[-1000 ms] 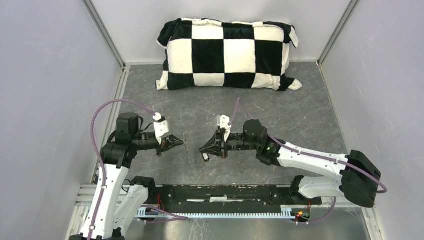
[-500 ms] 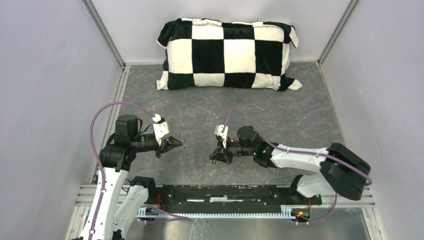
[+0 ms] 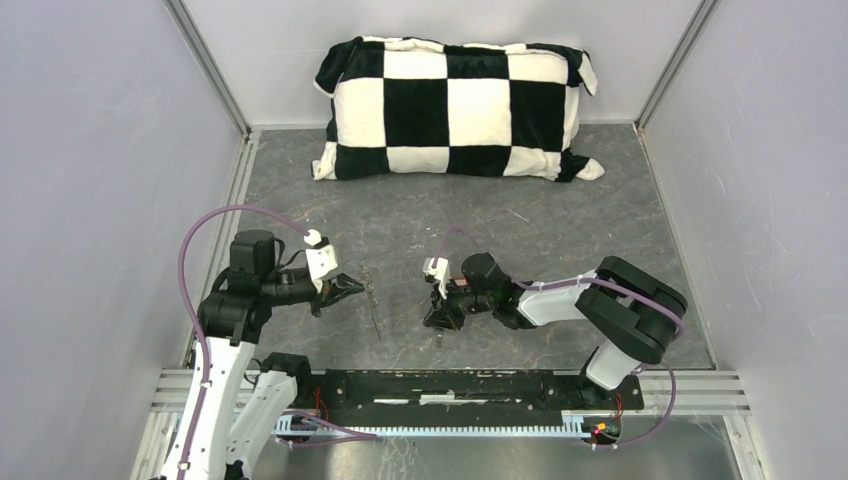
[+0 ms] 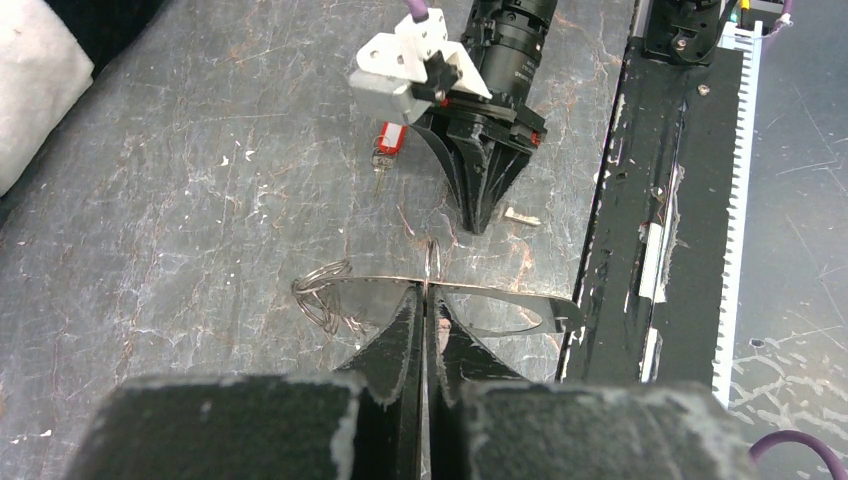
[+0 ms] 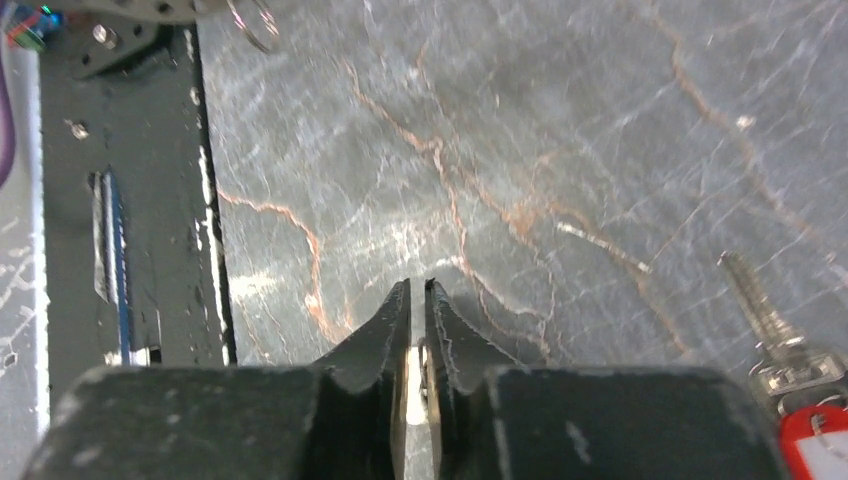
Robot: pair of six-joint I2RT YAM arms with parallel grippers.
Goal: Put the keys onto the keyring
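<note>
- My left tool (image 4: 427, 296) is clamped tight on the keyring (image 4: 500, 295). It pinches the thin wire mid-loop, so the ring stretches out to either side, with the fringe of small metal pieces (image 4: 322, 292) at one end.
- My right tool (image 5: 418, 292) sits low over the counter (image 3: 560, 220), its tips a narrow slit apart and aimed toward the left tool. The black rail (image 3: 450, 385) along the near edge is close by.
- The red key (image 4: 390, 140) lies flat just beside the right tool.
- A pale sliver (image 4: 520, 215) lies by that tool's tips, too small for me to identify.
- Open counter runs from both tools back to the pillow (image 3: 455, 105), which lies along the far edge. The side walls stand well apart from both tools.
</note>
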